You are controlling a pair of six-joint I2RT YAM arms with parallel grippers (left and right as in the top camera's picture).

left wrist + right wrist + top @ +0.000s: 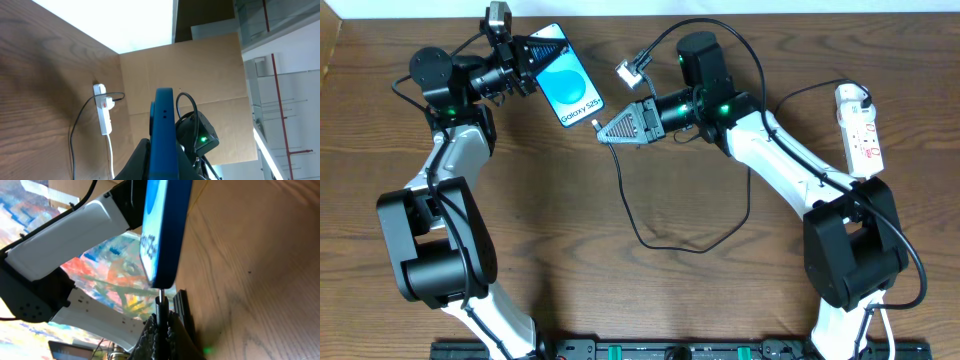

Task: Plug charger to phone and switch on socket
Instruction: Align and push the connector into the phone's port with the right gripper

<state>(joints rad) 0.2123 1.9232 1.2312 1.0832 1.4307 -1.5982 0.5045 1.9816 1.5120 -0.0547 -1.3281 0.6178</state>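
Observation:
My left gripper (533, 62) is shut on the top end of the phone (570, 88), a blue-screened smartphone held tilted above the table. In the left wrist view the phone (164, 135) stands edge-on between the jaws (162, 160). My right gripper (612, 128) is shut on the charger plug (596, 124), whose tip is just short of the phone's lower edge. In the right wrist view the plug (160, 312) sits between the fingers (161, 330), its tip near the phone's (165, 230) bottom edge. The black charger cable (650, 235) loops over the table. The white socket (859, 125) lies at the far right; it also shows in the left wrist view (103, 110).
The wooden table (620, 290) carries the cable loop at its middle. A white cord (111, 155) leaves the power strip. A small white-and-black camera with a cable is mounted on the right arm. A black rail (670, 350) runs along the front edge.

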